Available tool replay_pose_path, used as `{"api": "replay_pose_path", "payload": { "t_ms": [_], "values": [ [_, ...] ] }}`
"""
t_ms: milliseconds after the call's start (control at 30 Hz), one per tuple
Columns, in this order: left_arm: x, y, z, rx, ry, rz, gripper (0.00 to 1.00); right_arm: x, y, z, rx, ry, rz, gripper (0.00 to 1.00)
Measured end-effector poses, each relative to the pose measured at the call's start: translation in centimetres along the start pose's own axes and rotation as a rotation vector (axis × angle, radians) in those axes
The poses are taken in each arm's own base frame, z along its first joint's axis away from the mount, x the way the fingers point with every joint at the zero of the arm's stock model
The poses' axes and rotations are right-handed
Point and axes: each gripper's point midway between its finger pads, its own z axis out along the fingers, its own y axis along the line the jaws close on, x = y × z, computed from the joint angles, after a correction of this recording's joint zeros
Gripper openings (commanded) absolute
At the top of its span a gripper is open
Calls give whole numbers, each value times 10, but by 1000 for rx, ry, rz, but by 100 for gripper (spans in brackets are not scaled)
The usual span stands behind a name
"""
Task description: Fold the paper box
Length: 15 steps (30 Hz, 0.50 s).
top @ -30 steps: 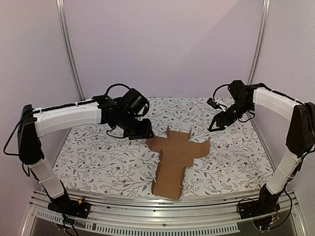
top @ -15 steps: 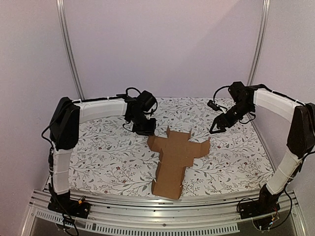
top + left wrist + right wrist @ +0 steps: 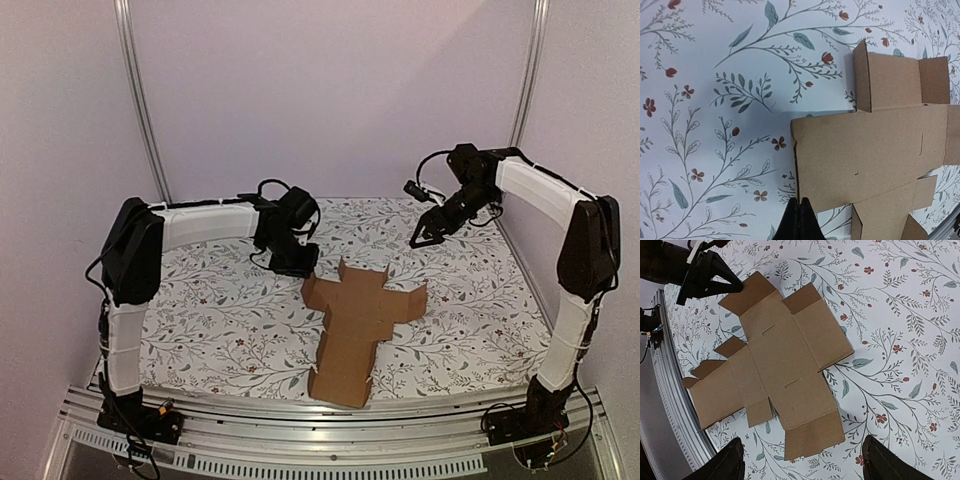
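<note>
Inspecting the paper box (image 3: 358, 320): it lay flat mid-table, no panel folded up — all folding outstanding. My left pincer (image 3: 297, 268) was closed at its edge; my right pincer (image 3: 425, 232) hung open, well apart.

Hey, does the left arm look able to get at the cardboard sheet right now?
Probably yes: the left gripper is right at an edge of the flat paper box with nothing between them, and its jaws are already shut on that edge.
</note>
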Motion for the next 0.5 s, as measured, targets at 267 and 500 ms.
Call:
{"api": "replay_pose_path", "payload": {
  "t_ms": [267, 500],
  "values": [
    [20, -44, -46, 43, -102, 233, 0, -5, 1, 24, -46, 71, -14, 82],
    [32, -87, -78, 100, -220, 355, 0, -18, 12, 42, -101, 108, -44, 81]
  ]
}}
